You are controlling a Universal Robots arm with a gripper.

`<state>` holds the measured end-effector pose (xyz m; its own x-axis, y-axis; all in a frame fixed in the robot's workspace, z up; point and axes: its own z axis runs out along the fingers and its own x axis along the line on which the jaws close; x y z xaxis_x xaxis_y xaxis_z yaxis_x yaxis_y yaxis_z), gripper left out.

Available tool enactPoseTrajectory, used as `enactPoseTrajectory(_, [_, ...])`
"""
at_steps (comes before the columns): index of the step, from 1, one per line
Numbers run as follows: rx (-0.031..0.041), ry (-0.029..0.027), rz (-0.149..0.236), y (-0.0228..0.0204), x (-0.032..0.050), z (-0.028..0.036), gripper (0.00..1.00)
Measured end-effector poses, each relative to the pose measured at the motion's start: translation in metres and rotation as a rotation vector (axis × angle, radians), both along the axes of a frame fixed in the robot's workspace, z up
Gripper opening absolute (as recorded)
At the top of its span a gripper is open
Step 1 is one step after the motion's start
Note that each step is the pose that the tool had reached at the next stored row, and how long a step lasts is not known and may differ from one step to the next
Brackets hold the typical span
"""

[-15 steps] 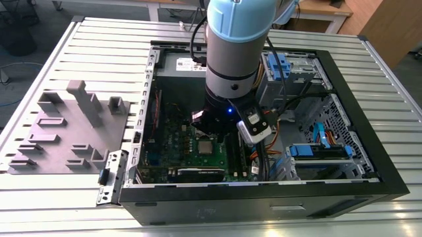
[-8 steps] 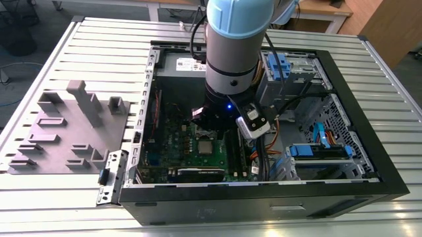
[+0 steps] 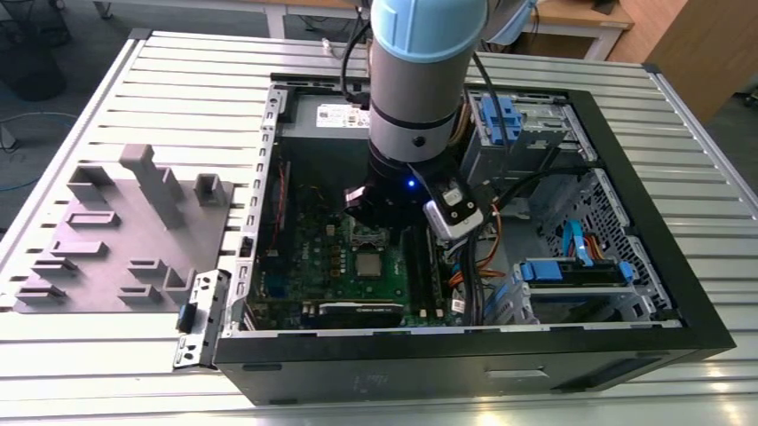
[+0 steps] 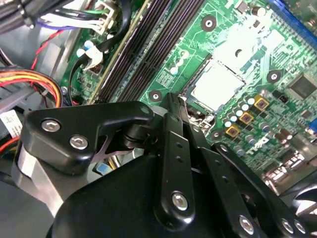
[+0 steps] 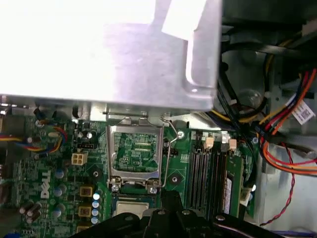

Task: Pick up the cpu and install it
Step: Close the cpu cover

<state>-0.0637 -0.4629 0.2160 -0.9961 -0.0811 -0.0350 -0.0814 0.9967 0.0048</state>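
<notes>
Install step, looks near done: cpu [image 4: 218, 85] lies flat on board [image 4: 195, 37] beside frame [image 5: 111, 151], which stands flipped open, w/ gripper [image 4: 171, 104] close above; any move now calls for clearance from frame & lever [image 5: 170, 151]; jaws shut & empty.

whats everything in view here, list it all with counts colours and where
slatted metal table: one, silver, under everything
moulded plastic tray: one, grey, on the table at the exterior view's left
open computer case: one, black, mid-table
motherboard: one, green, inside the case
small square silvery cpu: one, pale silver, lying in the motherboard's socket
shiny metal socket frame: one, silver, swung open beside the cpu
large metal box: one, grey, white label, inside the case
cables: several, orange, red, yellow, black
robot arm: one, grey and pale blue, reaching into the case
hand: one, black, beside the socket
</notes>
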Motion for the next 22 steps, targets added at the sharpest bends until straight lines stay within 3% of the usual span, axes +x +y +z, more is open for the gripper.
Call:
enactPoseTrajectory(17, [0.0002, -0.0016, 0.287, 0.0001, 0.0, -0.0037, 0.11])
enactPoseTrajectory(22, [0.0002, -0.0016, 0.3, 0.0, 0.0, -0.0037, 0.11])
